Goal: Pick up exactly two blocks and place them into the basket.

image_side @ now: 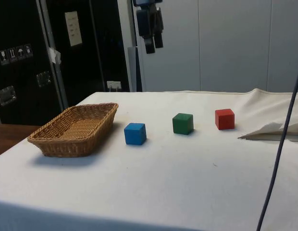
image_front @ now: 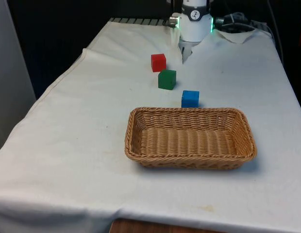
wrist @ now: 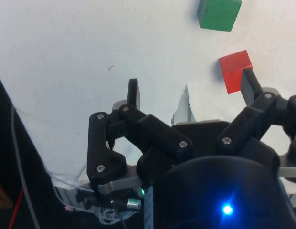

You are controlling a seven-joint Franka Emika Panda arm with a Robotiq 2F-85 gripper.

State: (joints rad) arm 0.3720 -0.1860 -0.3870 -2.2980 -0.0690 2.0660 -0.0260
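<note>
Side view, blocks: three small cubes are seen in a row on the white cloth point(image_side: 187, 173), the blue block point(image_side: 135, 133) nearest the basket point(image_side: 53, 139), the green block point(image_side: 182, 123) in the middle, the red block point(image_side: 224, 119) farthest from it.
Basket: a shallow wicker tray with nothing in it; the blue block stands just beside its long wall in the front view.
Handling: the blocks are judged light and rigid, with flat smooth faces. They are probably not fragile, but a little slippery.
Hold: two opposite side faces should be taken, near the middle of the height, with the fingers square to them.
Arm pose: the gripper point(image_side: 153, 45) hangs high above the table, pointed down, well apart from every block.
Tool state: the fingers point(wrist: 133, 93) are spread apart and nothing is held between them.
</note>
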